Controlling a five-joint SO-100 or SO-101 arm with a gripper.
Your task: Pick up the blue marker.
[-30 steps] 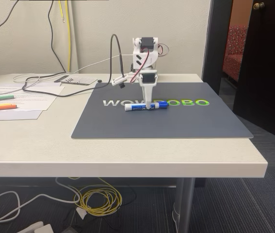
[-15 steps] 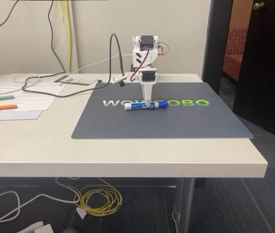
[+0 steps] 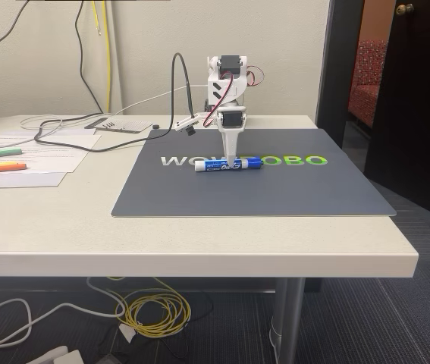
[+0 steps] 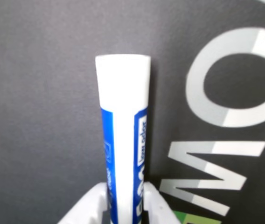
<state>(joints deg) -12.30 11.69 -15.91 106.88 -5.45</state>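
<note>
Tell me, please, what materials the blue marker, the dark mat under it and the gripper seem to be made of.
The blue marker: probably smooth plastic; its white barrel has a soft sheen and a printed blue label. The dark mat: a thin matte sheet, perhaps rubber or vinyl; it lies flat with no glare and carries printed lettering. The gripper: white, matte, rigid plastic, possibly 3D-printed, though that is not certain.

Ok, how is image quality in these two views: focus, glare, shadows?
Fixed view: evenly lit and sharp, soft shadow under the blue marker, no glare on the mat. Wrist view: marker label slightly soft, white pincer tips at the bottom edge blurred, mat lettering reasonably crisp.
</note>
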